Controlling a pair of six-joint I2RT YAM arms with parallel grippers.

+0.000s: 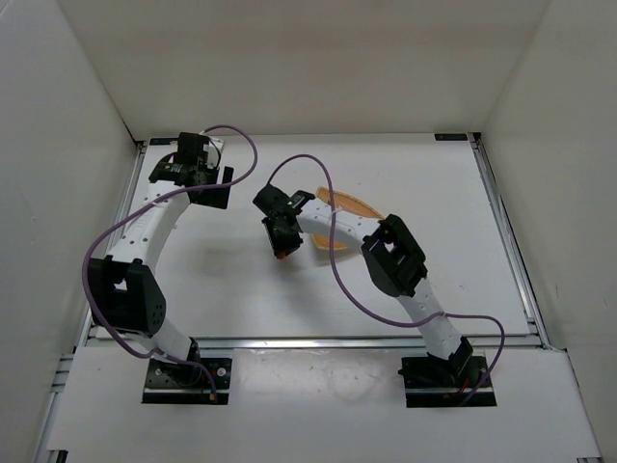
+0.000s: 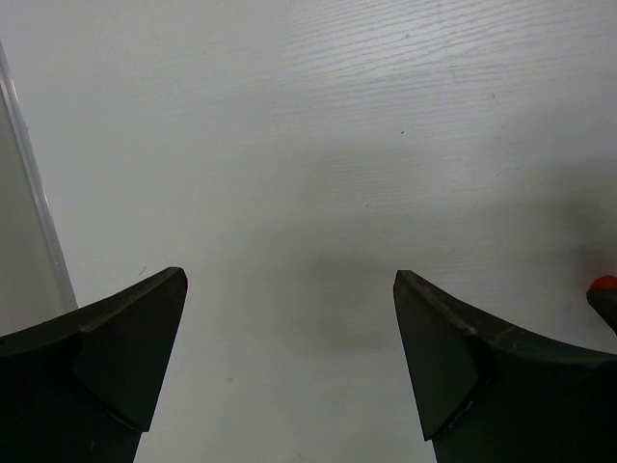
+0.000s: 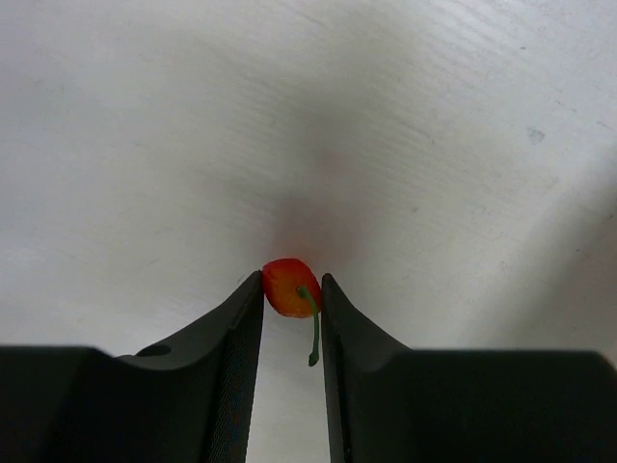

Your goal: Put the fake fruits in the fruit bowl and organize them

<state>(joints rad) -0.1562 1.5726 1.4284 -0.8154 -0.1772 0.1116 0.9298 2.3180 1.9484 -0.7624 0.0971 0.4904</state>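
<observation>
In the top view, the right tool (image 1: pixel 282 249) is seen low over the middle of the table (image 1: pixel 434 251), and a small orange-red spot, the fake fruit (image 1: pixel 281 256), is seen at its tip. The fruit bowl (image 1: pixel 355 204) lies just behind the right arm and is partly hidden by it, near the tool but apart from it. The left tool (image 1: pixel 214 181) is held at the back left, well apart from both.

In the left wrist view, the fingers of the left tool are spread wide and nothing is held between them.

In the right wrist view, the right tool is clamped on the fake fruit (image 3: pixel 284 289), pinched at the very fingertips, with its green stem (image 3: pixel 314 333) lying between the fingers. Whether the fruit rests on the table cannot be told.

The picking step is judged to be in hand. Next, a lift and a short carry to the bowl are called for, with the grip kept firm, since a small glossy ball may slip.
</observation>
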